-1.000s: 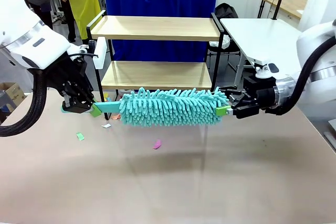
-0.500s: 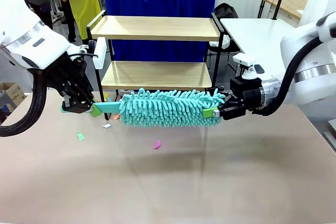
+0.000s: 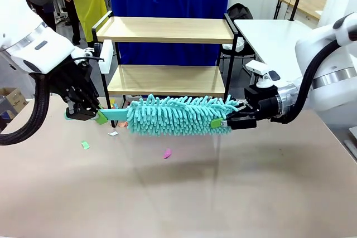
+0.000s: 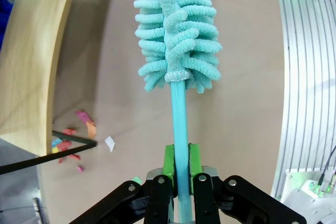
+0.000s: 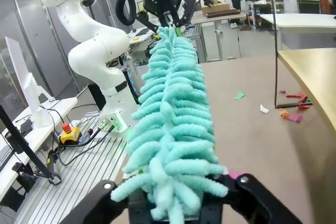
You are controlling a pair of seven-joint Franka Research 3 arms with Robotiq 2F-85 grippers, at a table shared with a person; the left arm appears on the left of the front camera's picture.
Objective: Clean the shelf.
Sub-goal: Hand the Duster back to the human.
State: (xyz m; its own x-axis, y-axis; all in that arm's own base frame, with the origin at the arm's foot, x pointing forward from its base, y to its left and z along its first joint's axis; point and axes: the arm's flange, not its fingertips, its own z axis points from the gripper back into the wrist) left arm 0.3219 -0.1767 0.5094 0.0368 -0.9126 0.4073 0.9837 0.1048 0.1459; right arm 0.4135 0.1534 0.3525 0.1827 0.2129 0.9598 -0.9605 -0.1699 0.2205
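- Teal fluffy duster (image 3: 178,114) is held level above the table (image 3: 223,193), just in front of the shelf (image 3: 167,54), which stands at the far side of the table with its two wood boards running left to right.
- Left tool (image 3: 83,112) is clamped shut on the duster's thin teal handle (image 4: 178,129); you can see the green pads (image 4: 168,161) pinching it in the left wrist view.
- Right tool (image 3: 223,122) is closed down on the fluffy tip end, so both arms have hold of it.
- Duster's long axis runs side to side, parallel to the shelf boards, handle toward the robot's left, head toward its right.
- Looks to me like the handover or re-grip step, no actual wiping yet.
- Coloured paper scraps (image 3: 114,133) sit on the table near the shelf's left leg.
- Next move, I'd guess: lift the head up to board height and sweep along a board, without snagging the black side rails.
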